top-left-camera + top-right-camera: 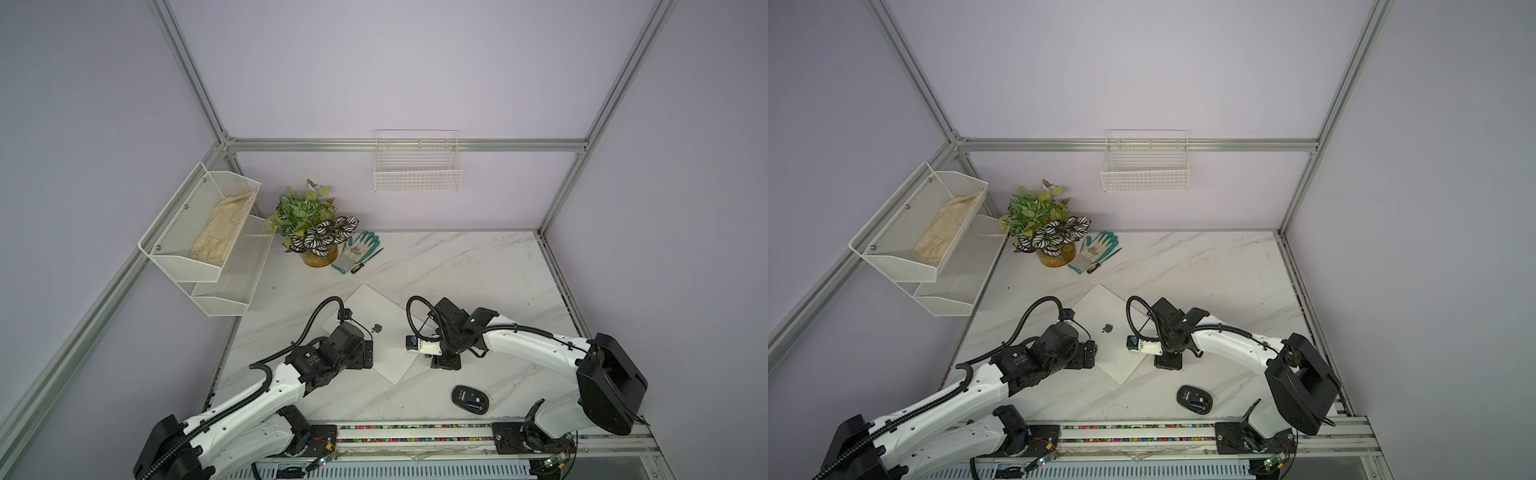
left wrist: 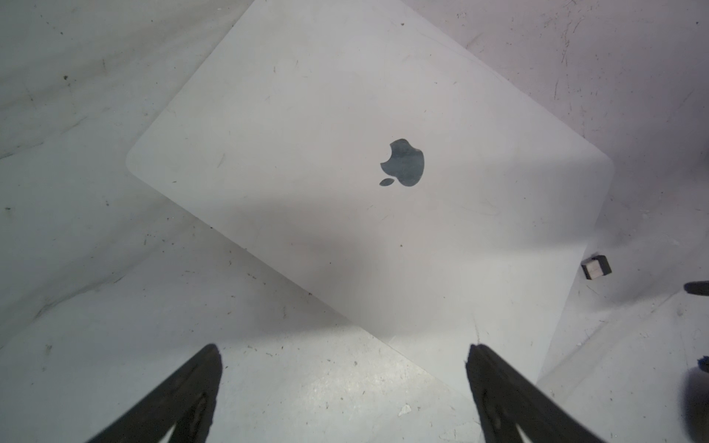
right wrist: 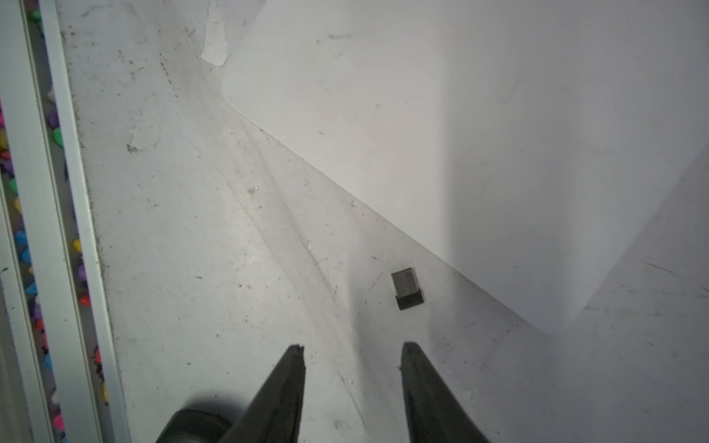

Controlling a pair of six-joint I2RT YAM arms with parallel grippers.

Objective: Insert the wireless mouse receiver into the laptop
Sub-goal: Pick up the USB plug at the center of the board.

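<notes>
As left end effector and right end effector gape empty — lilac walls enclose scuffed tabletop.

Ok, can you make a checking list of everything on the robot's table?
Surface: white marble table, scuffed and speckled.
Job's things: receiver lies on the table beside the closed laptop, not plugged in.
Clutter: mouse, potted plant, glove, screwdriver.
Grippers: left gripper open wide, empty, near the laptop's edge; right gripper open, empty, just short of the receiver.
Cables: black hoses loop over both arms.
Surroundings: lilac walls, metal frame, wire basket, mesh shelf holding a cloth.
</notes>
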